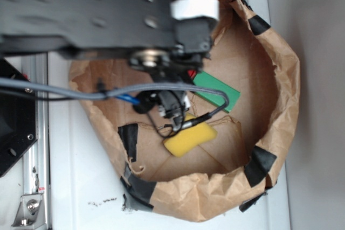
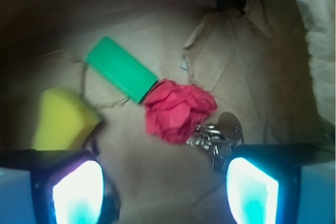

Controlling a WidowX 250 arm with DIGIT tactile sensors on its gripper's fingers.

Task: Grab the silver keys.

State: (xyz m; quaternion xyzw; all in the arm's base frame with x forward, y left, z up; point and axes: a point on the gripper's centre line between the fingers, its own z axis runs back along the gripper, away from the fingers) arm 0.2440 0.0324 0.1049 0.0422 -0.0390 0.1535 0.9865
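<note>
Now I am in the approach, my jaws spread wide and empty above the paper-lined bin (image 1: 280,79). The silver keys (image 2: 216,139) lie touching the red paper ball (image 2: 178,109), close by my right-hand finger (image 2: 252,192). Next, I judge, I must shift toward them and descend, keeping clear of the ball.

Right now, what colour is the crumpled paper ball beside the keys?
Red; the paper ball shows best in the wrist view.

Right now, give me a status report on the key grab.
Gripper open, empty, fingers spread. Silver keys on the bag floor, by the right finger. Red paper ball touching the keys.
</note>
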